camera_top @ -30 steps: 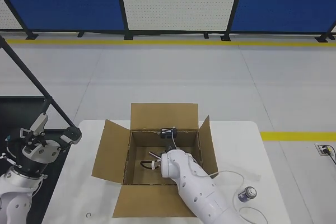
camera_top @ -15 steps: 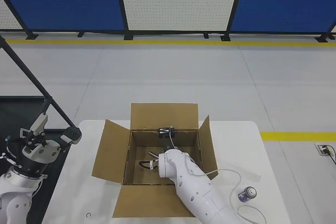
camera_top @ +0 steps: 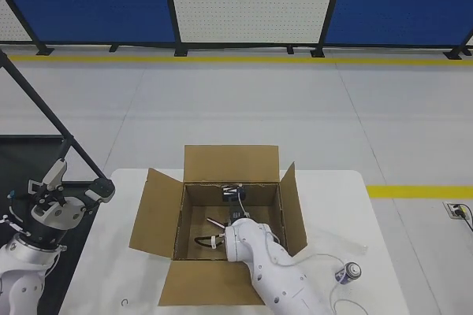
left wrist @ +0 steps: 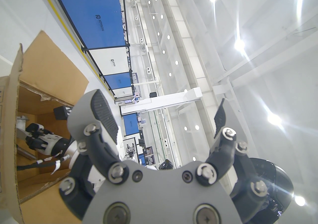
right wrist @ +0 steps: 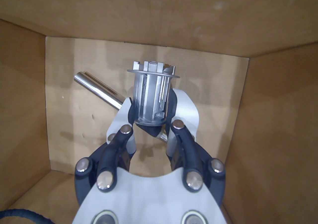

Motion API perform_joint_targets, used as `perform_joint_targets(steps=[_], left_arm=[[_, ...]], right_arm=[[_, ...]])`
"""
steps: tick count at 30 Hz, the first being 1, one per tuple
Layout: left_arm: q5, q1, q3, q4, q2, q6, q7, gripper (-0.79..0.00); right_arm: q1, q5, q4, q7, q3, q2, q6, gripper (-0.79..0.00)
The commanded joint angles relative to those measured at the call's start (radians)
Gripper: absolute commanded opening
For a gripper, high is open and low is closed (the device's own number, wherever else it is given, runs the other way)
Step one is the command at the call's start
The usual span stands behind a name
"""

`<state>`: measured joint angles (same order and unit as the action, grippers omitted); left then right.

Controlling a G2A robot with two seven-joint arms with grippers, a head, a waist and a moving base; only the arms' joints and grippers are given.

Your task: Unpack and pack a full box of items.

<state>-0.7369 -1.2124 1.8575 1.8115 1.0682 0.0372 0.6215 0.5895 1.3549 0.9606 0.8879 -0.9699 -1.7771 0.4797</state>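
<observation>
An open cardboard box (camera_top: 231,164) stands mid-table. My right arm is down inside it, and my right gripper (camera_top: 207,240) is near the box's back wall. In the right wrist view this gripper (right wrist: 150,107) is shut on a grey ribbed metal cylinder with a flange (right wrist: 151,86), held clear of the box wall (right wrist: 159,11). A shiny steel rod (right wrist: 97,86) lies on the box floor beneath the fingers. My left gripper (camera_top: 79,185) is beyond the table's left edge. It is open (left wrist: 161,108), points upward and holds nothing.
A small can (camera_top: 348,273) stands on the table right of the box, with a white cable (camera_top: 325,250) trailing near it. A tiny ring (camera_top: 124,302) lies near the front left corner. A black frame (camera_top: 31,94) slants at the far left.
My right arm has drawn back slightly toward the box's front, gripper now shut on the metal cylinder. The left arm has not moved.
</observation>
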Motion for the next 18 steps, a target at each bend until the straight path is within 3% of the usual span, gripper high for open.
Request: perform_joint_targets(steps=[1,2,6,9,18], left_arm=[[0.0,0.0,0.0,0.0,0.0,0.0,0.0,0.0],[0.0,0.0,0.0,0.0,0.0,0.0,0.0,0.0],[0.0,0.0,0.0,0.0,0.0,0.0,0.0,0.0],[0.0,0.0,0.0,0.0,0.0,0.0,0.0,0.0],[0.0,0.0,0.0,0.0,0.0,0.0,0.0,0.0]], right_arm=[[0.027,0.028,0.047,0.03,-0.016,0.009,-0.007,-0.742],[0.037,0.038,0.064,0.043,-0.023,0.013,-0.012,-0.551],[0.063,0.065,0.109,0.074,-0.044,0.022,-0.031,-0.317],[0.068,0.069,0.119,0.082,-0.058,0.024,-0.044,-0.274],[0.026,0.075,0.059,0.098,-0.071,0.018,-0.054,-0.277]])
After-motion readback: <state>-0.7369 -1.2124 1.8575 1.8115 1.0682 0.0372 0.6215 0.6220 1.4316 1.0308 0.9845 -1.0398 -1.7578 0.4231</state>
